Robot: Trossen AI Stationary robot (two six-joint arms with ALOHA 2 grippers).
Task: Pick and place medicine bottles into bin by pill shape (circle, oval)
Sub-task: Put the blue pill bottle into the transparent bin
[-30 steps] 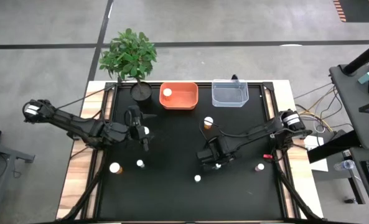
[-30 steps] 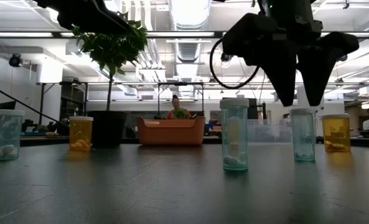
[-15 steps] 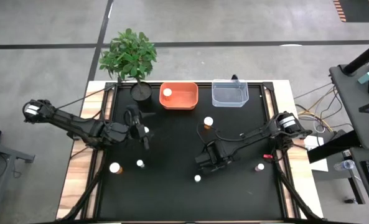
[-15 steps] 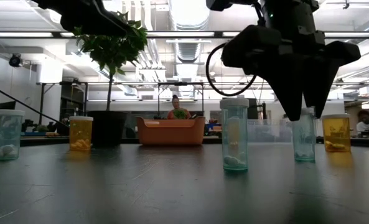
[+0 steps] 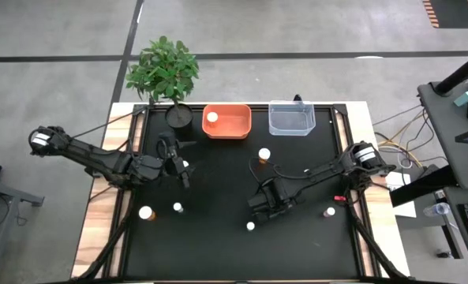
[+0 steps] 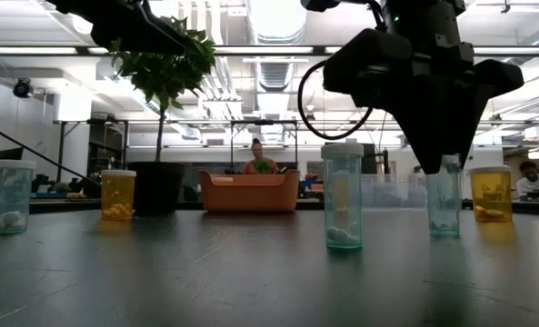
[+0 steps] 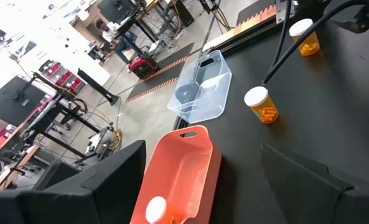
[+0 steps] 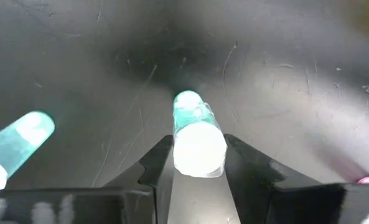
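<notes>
The right gripper point(image 8: 198, 171) has its jaws set on either side of a small clear bottle point(image 8: 198, 138) with a white cap, which stands upright on the dark surface point(image 5: 218, 244); in the right wrist view both dark fingers sit right against the cap's sides, narrowed to about the bottle's width, so the grip looks made or all but made, though the bottle is not yet lifted. In the low view the same jaws come down over the cap of that bottle point(image 6: 444, 195), with another clear bottle point(image 6: 343, 195) just beside them and an amber bottle point(image 6: 491, 194) a little farther off on the other side. The step in hand, then, is the pick. Next would be a straight lift clear of the neighbouring bottles, then a carry toward the far edge, where the orange bin point(image 5: 226, 121) and the clear bin point(image 5: 291, 118) sit side by side; which one suits depends on the pill shape inside, and I cannot tell that from here. The left gripper point(image 5: 184, 171) waits above the surface with its jaws wide apart and nothing between them, well away from the work.
</notes>
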